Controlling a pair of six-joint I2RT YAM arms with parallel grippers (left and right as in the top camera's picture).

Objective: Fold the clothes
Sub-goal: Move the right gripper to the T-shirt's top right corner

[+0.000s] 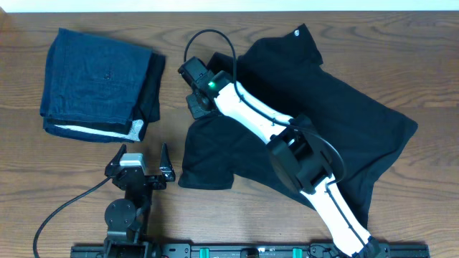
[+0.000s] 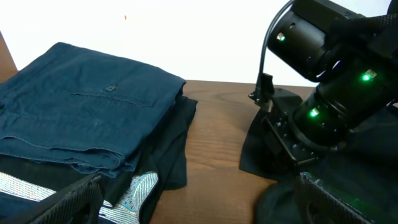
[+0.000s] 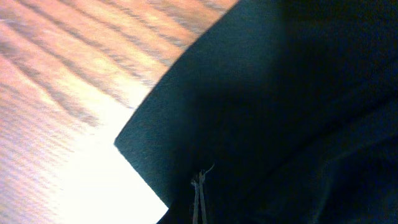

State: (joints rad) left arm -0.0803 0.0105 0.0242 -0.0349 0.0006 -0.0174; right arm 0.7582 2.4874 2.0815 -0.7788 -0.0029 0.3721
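Left gripper [image 1: 141, 154] is held wide open and empty well above the near counter [image 1: 57, 172], likely parked clear of the work. Right gripper [image 1: 193, 109] is shut at the left edge of the black shirt [image 1: 344, 107], which lies rumpled across the counter's right half, well placed to start a fold, though whether it pinches cloth is unclear. Farther back left lies a folded blue garment [image 1: 93, 79].

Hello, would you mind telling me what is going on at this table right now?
A black shirt lies rumpled, not yet folded, on the table. The right gripper is shut, down at the shirt's left edge; whether it pinches cloth is unclear. The left gripper sits open near the front, touching nothing. A folded blue garment lies off to the left.
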